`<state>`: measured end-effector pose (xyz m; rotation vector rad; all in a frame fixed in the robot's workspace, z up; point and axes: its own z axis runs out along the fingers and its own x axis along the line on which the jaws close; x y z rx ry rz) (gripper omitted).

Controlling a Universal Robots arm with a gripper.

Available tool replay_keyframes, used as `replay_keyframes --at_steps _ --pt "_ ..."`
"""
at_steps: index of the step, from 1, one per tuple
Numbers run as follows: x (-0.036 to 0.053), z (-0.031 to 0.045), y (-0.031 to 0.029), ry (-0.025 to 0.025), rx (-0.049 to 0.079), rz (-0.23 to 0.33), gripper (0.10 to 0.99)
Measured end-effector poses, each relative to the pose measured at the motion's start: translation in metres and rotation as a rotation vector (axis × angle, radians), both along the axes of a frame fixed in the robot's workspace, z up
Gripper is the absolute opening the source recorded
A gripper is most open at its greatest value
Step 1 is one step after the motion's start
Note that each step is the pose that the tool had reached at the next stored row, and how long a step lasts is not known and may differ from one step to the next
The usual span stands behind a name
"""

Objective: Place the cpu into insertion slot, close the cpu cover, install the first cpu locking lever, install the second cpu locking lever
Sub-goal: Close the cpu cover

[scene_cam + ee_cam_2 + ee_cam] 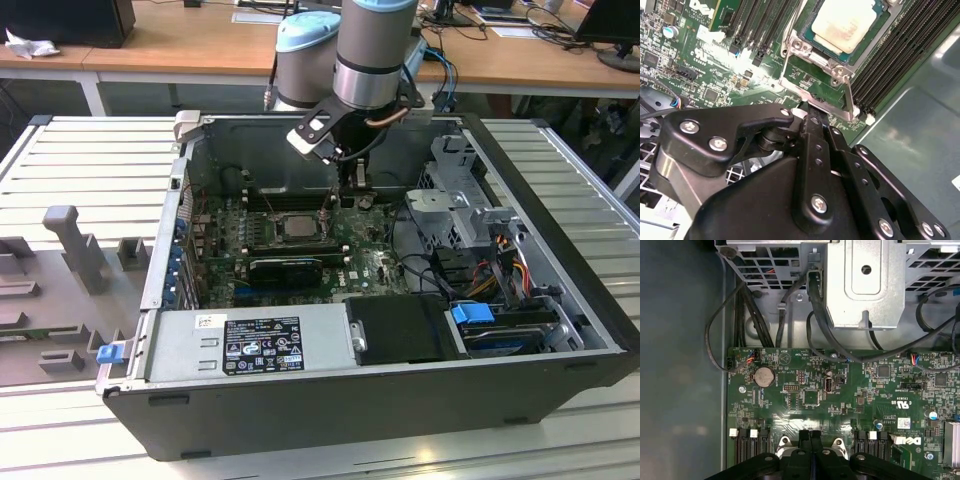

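Observation:
The cpu point(845, 22), a square chip with a dull silver top, lies flat in the insertion slot, whose silver rim point(801, 46) shows beside it. In the exterior view the cpu point(297, 226) sits mid-board in the open computer case. The cpu cover point(849, 97), a thin silver frame, is swung open off the chip; green board shows through its window. My gripper point(809, 111) is shut, its black fingertips point(810, 434) touching the cover's free edge between two silver corners point(784, 442). In the exterior view the gripper point(355, 190) hangs just to the right of the socket.
Long black memory slots point(890, 60) flank the socket. A black card point(285, 268) lies nearer the power supply point(250, 345). A metal drive cage point(865, 285) with black cables point(740, 315) stands past the board's edge. Grey fixtures point(75, 245) sit outside the case.

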<state>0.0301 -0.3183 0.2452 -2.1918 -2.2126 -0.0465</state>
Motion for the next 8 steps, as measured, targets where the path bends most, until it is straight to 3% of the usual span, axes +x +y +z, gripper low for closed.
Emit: replay_keyframes --at_steps 8 --pt "-0.0047 0.0000 0.0000 0.0000 0.000 0.000 0.106"
